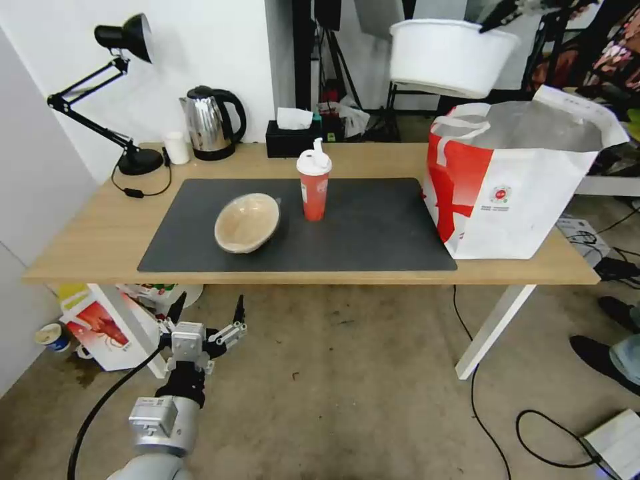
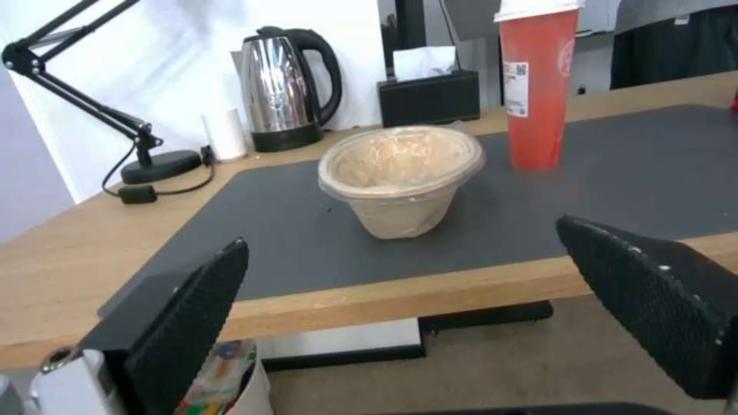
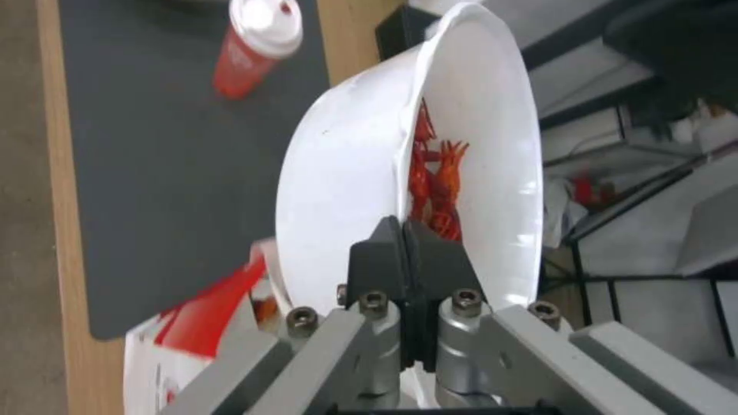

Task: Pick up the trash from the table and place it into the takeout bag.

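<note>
Inside, right gripper (image 3: 403, 230) pinches white bowl (image 3: 346, 173); crayfish shells (image 3: 435, 178) visible.

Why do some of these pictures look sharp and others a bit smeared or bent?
Head view: sharp and evenly lit, though the table edge bows from a wide lens. Left wrist view: the left gripper's fingers loom large and soft, and the kettle shows bright reflections. Right wrist view: the right gripper is crisp, while the takeout bag below the white bowl is smeared.

Even, bright indoor light with soft shadows; glare gleams on the kettle (image 2: 286, 86), and both wrist views look slightly soft.
</note>
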